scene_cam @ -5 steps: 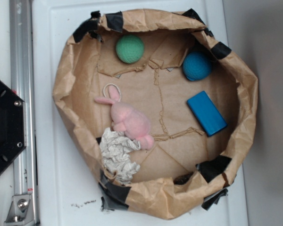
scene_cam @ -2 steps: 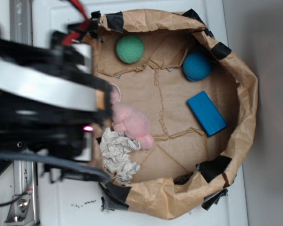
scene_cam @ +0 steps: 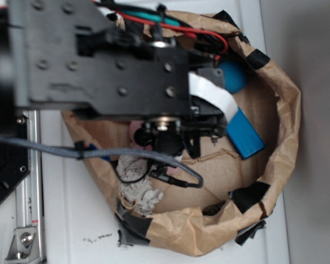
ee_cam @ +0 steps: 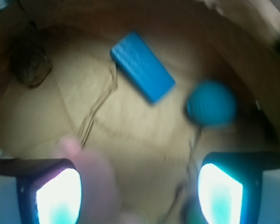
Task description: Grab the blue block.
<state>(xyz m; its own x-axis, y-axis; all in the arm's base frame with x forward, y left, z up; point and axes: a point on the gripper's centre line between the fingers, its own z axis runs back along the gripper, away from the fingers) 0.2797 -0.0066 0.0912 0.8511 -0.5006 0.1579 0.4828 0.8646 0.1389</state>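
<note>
Lying flat on the brown paper floor, the flat bright blue rectangular block (ee_cam: 142, 66) sits just beside the round teal-blue textured ball (ee_cam: 211, 103). Above, apart, the gripper (ee_cam: 140, 189) holds its 2 fingers (ee_cam: 220, 191) spread wide.

Black arm (scene_cam: 99, 60) reaches in from the left edge of the exterior view, wrist end at centre, red wires + a white ribbon cable along it (a grey braided cable loops off beneath). Gripper (ee_cam: 137, 189) seen from the wrist cam: two fingers (ee_cam: 58, 193) at the bottom corners, wide apart w/ nothing between them, pads glaring white. Picture blurred.
</note>
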